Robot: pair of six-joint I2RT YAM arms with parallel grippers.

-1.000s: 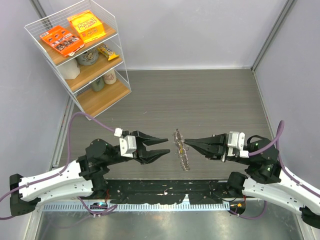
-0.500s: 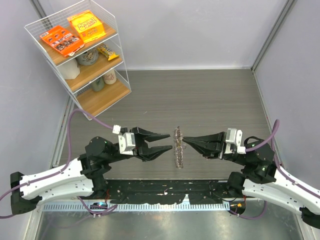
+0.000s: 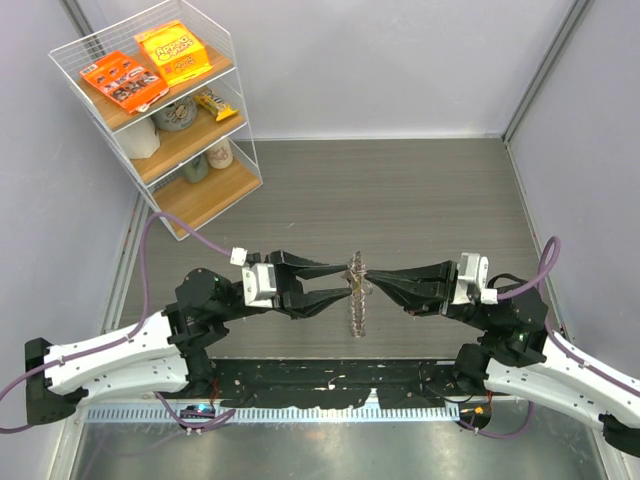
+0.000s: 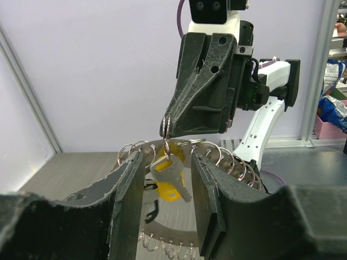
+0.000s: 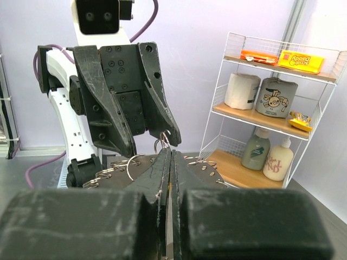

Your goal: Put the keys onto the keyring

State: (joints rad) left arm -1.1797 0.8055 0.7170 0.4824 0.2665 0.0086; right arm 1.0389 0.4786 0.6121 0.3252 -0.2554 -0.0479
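The keyring (image 3: pixel 358 312) hangs edge-on in mid-air between my two arms. My right gripper (image 3: pixel 370 281) is shut on its top rim. In the left wrist view the keyring (image 4: pixel 234 160) is a flat loop with small wire rings along its rim. A plain silver key (image 4: pixel 169 170) and a yellow-headed key (image 4: pixel 170 190) dangle from a small ring at the right gripper's tip (image 4: pixel 167 125). My left gripper (image 3: pixel 346 280) is open, and its fingers (image 4: pixel 128 189) stand on either side of the keys without touching them. The keys cannot be made out in the top view. The right gripper (image 5: pixel 169 153) pinches the keyring (image 5: pixel 116 176).
A white wire shelf (image 3: pixel 160 110) stands at the back left with snack boxes, paper rolls and bottles, and it also shows in the right wrist view (image 5: pixel 276 108). Grey walls close in the table on three sides. A snack bag (image 4: pixel 335 108) lies on the shelf.
Both arms have moved toward each other. My open left fingers, which were short of the keyring, now reach around its top. The keyring has swung more upright.
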